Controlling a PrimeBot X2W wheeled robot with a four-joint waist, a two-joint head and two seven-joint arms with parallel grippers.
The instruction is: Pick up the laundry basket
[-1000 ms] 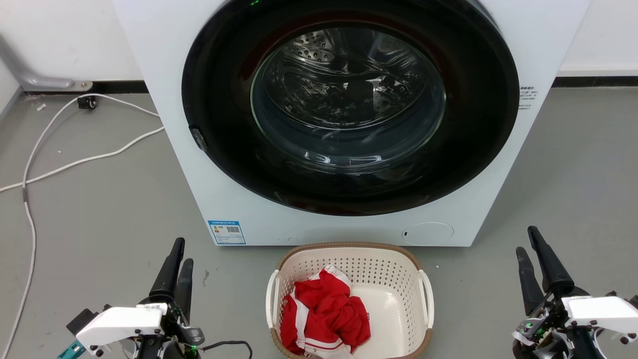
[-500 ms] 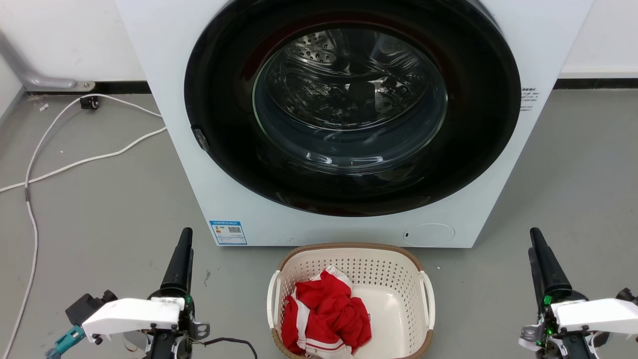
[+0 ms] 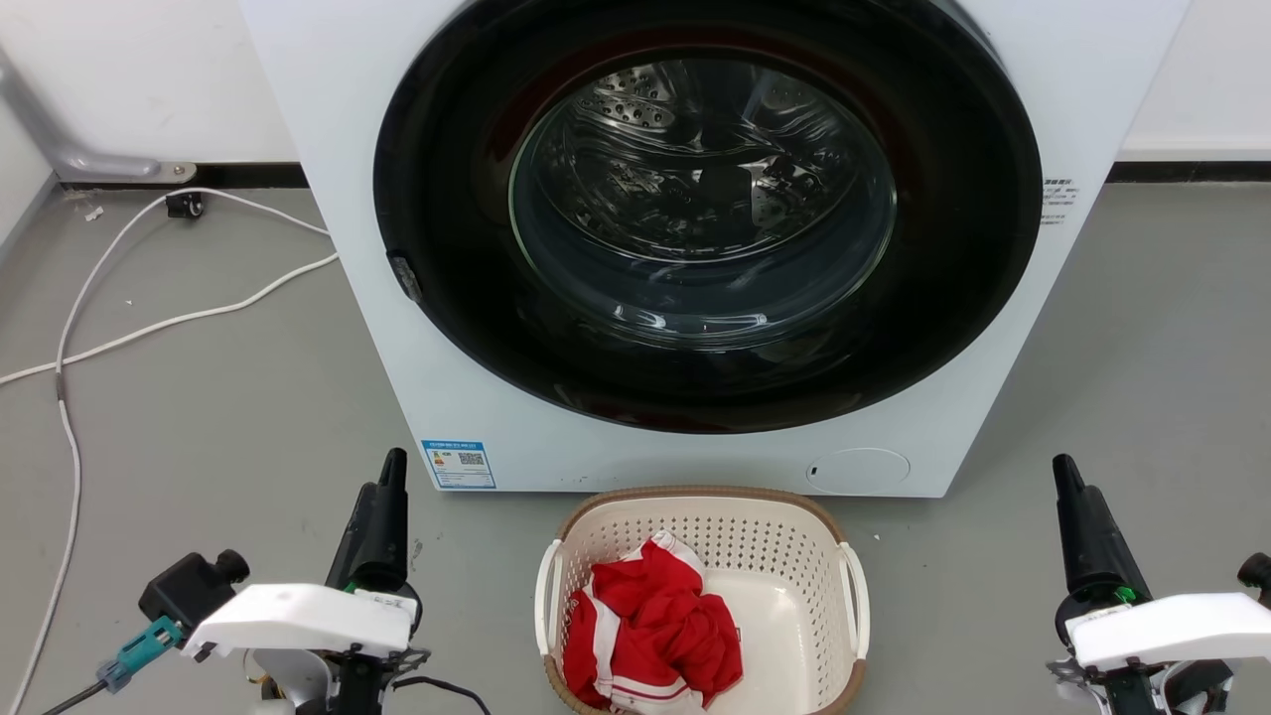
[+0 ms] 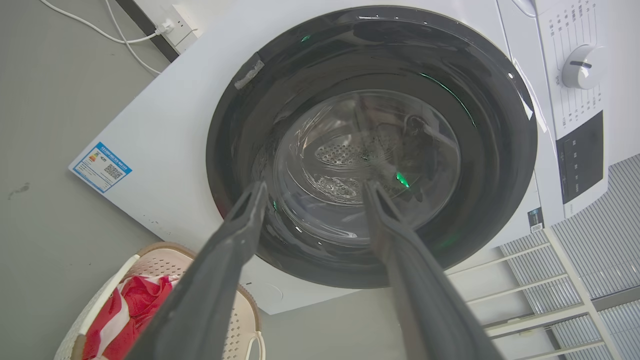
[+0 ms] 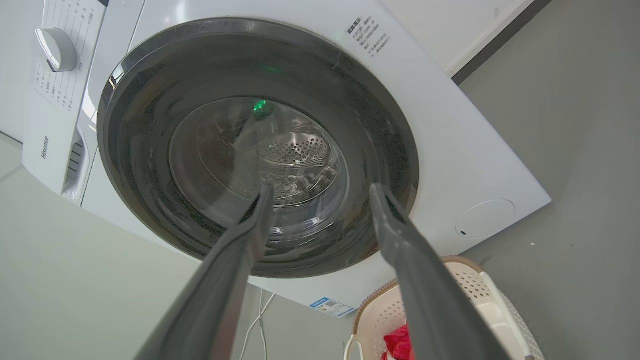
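Note:
The laundry basket (image 3: pixel 794 616) stands on the grey floor just in front of the washing machine. It is cream-white and perforated, with a brown rim and white side handles. A crumpled red-and-white garment (image 3: pixel 650 626) lies in its left half. My left gripper (image 3: pixel 394 462) hovers to the basket's left and my right gripper (image 3: pixel 1064 467) to its right, both well apart from it. From each wrist the two fingers stand spread with nothing between: left gripper (image 4: pixel 315 187), right gripper (image 5: pixel 321 191). The basket (image 4: pixel 245 320) sits at the left wrist view's lower left, and the basket (image 5: pixel 480 290) at the right wrist view's lower right.
The white washing machine (image 3: pixel 397 377) with its round dark door (image 3: pixel 705 228) shut rises right behind the basket. White cables (image 3: pixel 70 417) run over the floor at the left toward the wall. A slatted white shelf (image 4: pixel 575 280) stands beside the machine.
Both wrists have rolled, so each pair of fingers now lines up edge-on in the head view. The left gripper has edged toward the basket. The camera has shifted slightly.

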